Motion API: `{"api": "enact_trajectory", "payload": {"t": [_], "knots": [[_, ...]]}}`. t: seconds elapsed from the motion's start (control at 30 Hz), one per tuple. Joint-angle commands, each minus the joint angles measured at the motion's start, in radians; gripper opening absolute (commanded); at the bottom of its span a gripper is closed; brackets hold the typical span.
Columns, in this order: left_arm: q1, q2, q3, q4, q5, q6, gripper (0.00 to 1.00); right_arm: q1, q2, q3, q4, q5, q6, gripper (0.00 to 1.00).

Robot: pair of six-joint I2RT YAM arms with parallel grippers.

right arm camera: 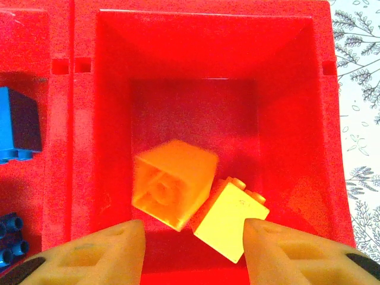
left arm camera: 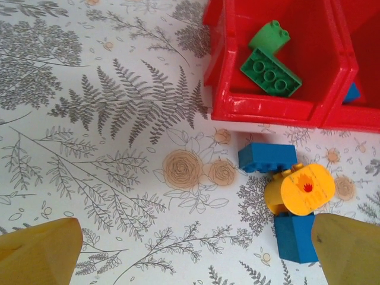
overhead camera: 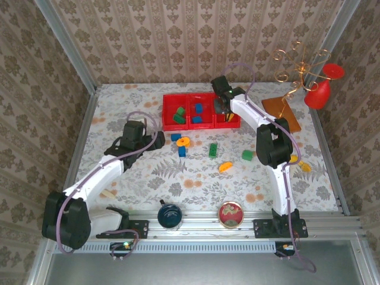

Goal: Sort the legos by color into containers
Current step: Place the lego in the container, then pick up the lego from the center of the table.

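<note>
Orange-yellow plastic bricks (right arm camera: 228, 219) sit in the right bin of the red three-compartment plastic tray (right arm camera: 202, 12) under our parted right gripper (right arm camera: 193, 231), yet several loose bricks (left arm camera: 267, 157) await our wide-spread left gripper (left arm camera: 196, 237).

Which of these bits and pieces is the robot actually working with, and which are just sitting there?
Part of the job: red tray, green bricks, blue bricks, yellow bricks, rounded yellow-orange brick.

Just lying about: dark blue cup, round red tin, gold wire stand, red vase.
</note>
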Motion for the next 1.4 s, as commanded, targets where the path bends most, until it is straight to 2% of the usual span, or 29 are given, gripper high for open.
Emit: {"api": "enact_trajectory", "payload": {"t": [0.0,0.23,0.73,1.1,1.17,1.23,1.37], "knots": [[-0.035,0.016,0.053,-0.029,-0.02,0.057,1.0,-0.005,-0.032,0.013,-0.009,0.002,-0.015,0.49],[-0.14,0.07,0.1,-0.039,-0.029,0.083,1.0,-0.005,-0.158,-0.102,-0.004,0.01,0.017,0.51],[-0.4,0.301,0.202,0.049,-0.027,0.01,0.96,-0.014,-0.607,-0.635,0.025,0.082,0.187,0.67],[-0.481,0.449,0.3,0.048,-0.08,-0.012,0.93,-0.033,-0.796,-0.839,0.011,0.108,0.269,0.84],[-0.488,0.474,0.322,0.039,-0.086,-0.016,0.93,-0.036,-0.813,-0.857,0.014,0.107,0.272,0.9],[-0.493,0.499,0.345,0.03,-0.09,-0.015,0.92,-0.037,-0.829,-0.873,0.025,0.11,0.272,1.0],[-0.504,0.551,0.39,0.013,-0.082,-0.014,0.91,-0.038,-0.846,-0.886,0.029,0.125,0.282,1.0]]}}
